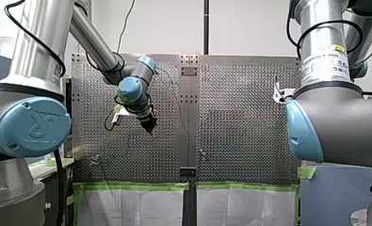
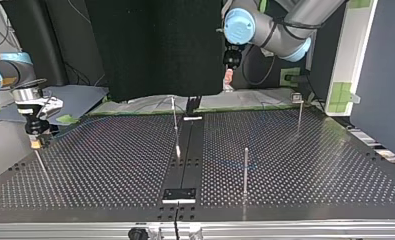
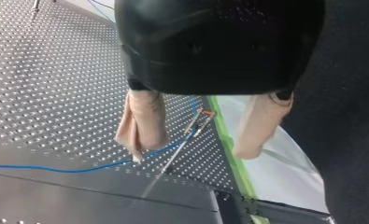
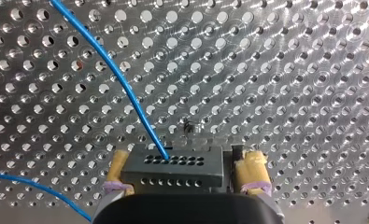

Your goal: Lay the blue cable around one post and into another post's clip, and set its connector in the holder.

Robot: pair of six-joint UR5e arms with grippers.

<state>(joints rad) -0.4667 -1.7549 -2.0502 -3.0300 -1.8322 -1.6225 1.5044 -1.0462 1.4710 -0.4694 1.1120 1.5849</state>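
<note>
Hanging above the perforated table [image 1: 245, 141] in the front view, our left gripper [image 1: 149, 126] tilts downward. The top view puts our right gripper [image 2: 34, 141] low at its left side. Our left wrist view shows beige pads [image 3: 142, 121] spread apart and holding nothing, while the blue cable [image 3: 79, 169] runs past one tip to a post's clip [image 3: 201, 116]. Our right wrist view shows yellow pads [image 4: 253, 168] clamping the connector [image 4: 173, 175] just above the table.

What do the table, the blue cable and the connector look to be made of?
The table looks like metal, perhaps aluminium: a matt silver sheet that glints around its drilled holes. The blue cable has a smooth, slightly glossy jacket and curves freely, so it is probably plastic insulation. The connector is a dark grey matt block with rows of holes, seemingly plastic.
</note>
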